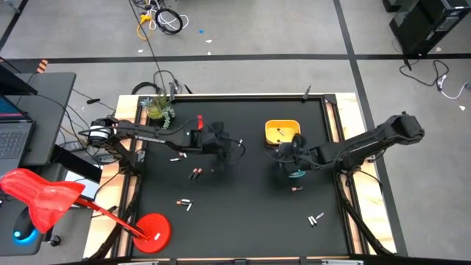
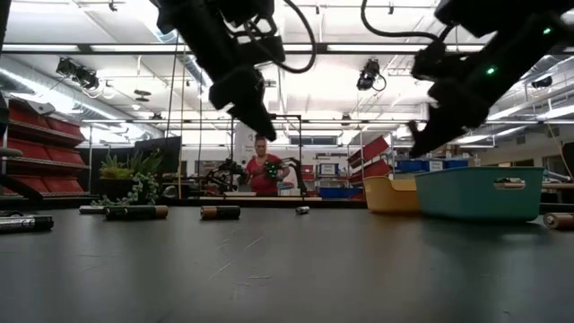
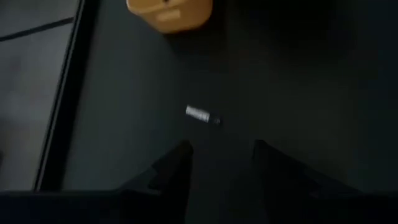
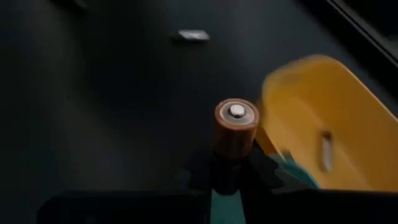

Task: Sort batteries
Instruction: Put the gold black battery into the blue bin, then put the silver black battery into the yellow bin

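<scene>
A yellow tray (image 1: 282, 131) touches a teal tray (image 2: 481, 192); potted plant (image 1: 157, 108) at the table's edge.

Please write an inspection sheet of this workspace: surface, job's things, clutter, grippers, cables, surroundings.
Surface: black mat on a table with a pale wooden border.
Job's things: loose batteries scattered over the mat; yellow tray with a pale battery inside; teal tray beside it, mostly hidden under the right arm from above.
Clutter: small potted plant at the mat's far left corner.
Grippers: left gripper above the mat, jaws open and empty, a pale battery lying ahead; right gripper shut on a copper-ended battery by the trays.
Cables: coiled cables on the floor behind the table.
Surroundings: a person beyond the table; laptop at the left.
</scene>
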Controlling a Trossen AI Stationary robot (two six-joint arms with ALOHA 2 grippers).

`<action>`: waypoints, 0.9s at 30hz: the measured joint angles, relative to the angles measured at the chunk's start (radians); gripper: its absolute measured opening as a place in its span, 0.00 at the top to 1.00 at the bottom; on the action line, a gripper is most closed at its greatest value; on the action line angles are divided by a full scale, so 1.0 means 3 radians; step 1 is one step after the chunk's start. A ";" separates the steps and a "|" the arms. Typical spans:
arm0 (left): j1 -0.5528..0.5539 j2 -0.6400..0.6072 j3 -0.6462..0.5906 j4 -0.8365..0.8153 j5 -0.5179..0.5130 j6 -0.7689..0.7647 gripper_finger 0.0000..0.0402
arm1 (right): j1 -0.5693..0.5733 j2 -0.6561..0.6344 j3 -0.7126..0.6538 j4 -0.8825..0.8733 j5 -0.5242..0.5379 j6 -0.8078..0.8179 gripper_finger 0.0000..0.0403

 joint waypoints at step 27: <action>-0.0154 -0.0444 -0.0590 -0.0172 0.0200 -0.0536 0.61 | 0.0020 -0.0264 0.0377 -0.1064 -0.0184 0.0383 0.61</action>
